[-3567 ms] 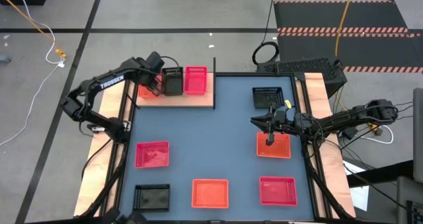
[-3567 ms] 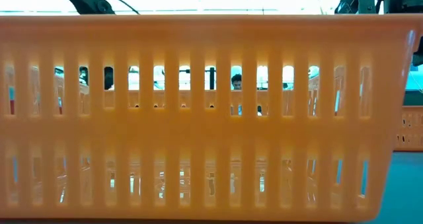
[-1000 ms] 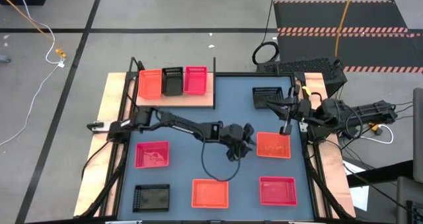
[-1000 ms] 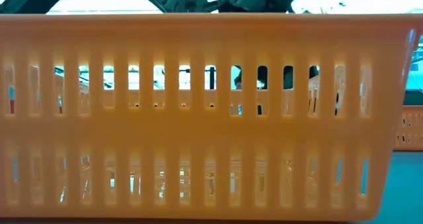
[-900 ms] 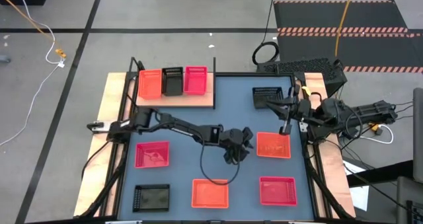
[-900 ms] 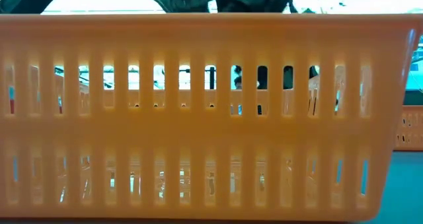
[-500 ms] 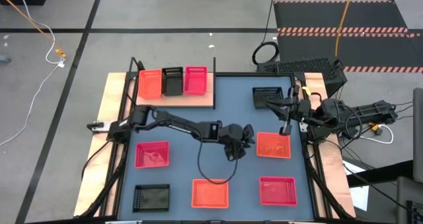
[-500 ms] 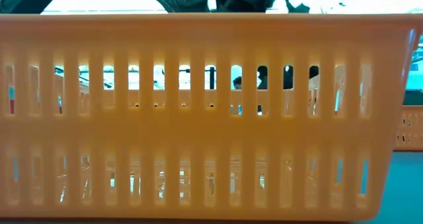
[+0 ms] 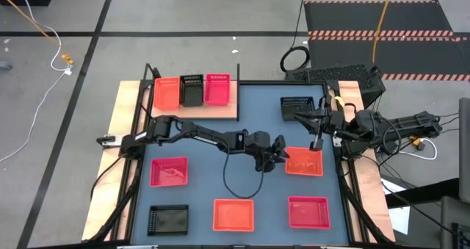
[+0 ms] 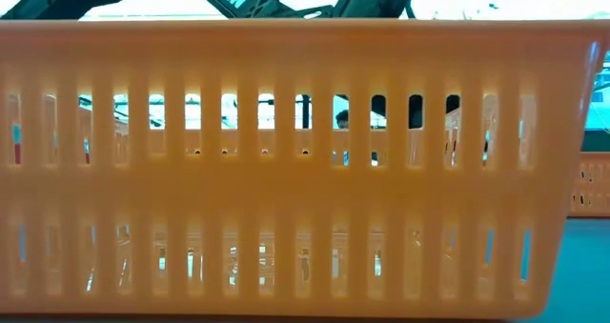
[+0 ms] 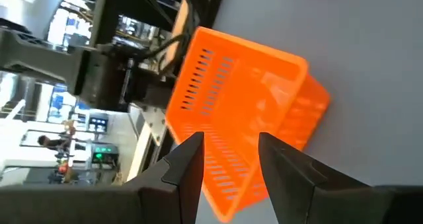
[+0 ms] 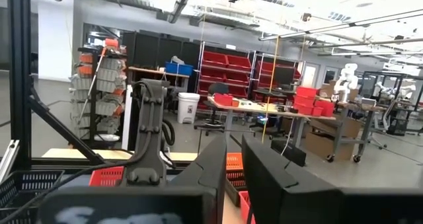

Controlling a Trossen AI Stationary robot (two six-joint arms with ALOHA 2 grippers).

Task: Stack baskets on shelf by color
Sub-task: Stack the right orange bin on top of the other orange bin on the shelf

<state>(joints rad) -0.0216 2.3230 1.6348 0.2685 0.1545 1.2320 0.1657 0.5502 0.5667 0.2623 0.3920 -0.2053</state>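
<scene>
- Fingers of the left gripper (image 9: 278, 155) stand parted, with a gap between them, at the left edge of an orange basket (image 9: 304, 161) on the right part of the table (image 9: 250, 131); in the left wrist view the two dark fingers (image 11: 188, 168) frame that orange basket's (image 11: 248, 112) slotted wall, and I cannot tell whether they touch it.
- Left arm reaches from the table's left edge, stretched low across the middle toward the right, with a black cable looping beneath it.
- Right gripper (image 9: 317, 142) hangs at the far right corner of the same orange basket, pointing roughly level; its fingers (image 12: 264, 174) are parted by a narrow gap and grip nothing.
- Right arm comes in from the table's right edge, elbow folded beside the wooden side rail.
- On the shelf (image 9: 194, 108), at the far left of the table, three baskets sit side by side: an orange one (image 9: 167, 93) on the left, a black one (image 9: 192, 90) in the middle, a pink one (image 9: 217, 89) on the right.
- Another black basket (image 9: 297, 108) sits far right on the table, just beyond the right gripper.
- A pink basket (image 9: 169, 171) lies at the left, and a black basket (image 9: 168, 219) nearer, at the near left corner.
- An orange basket (image 9: 233, 214) lies near centre, and its wall (image 10: 286, 161) fills the low view.
- A pink basket (image 9: 308, 211) lies near right.
- All baskets that show their insides look empty.
</scene>
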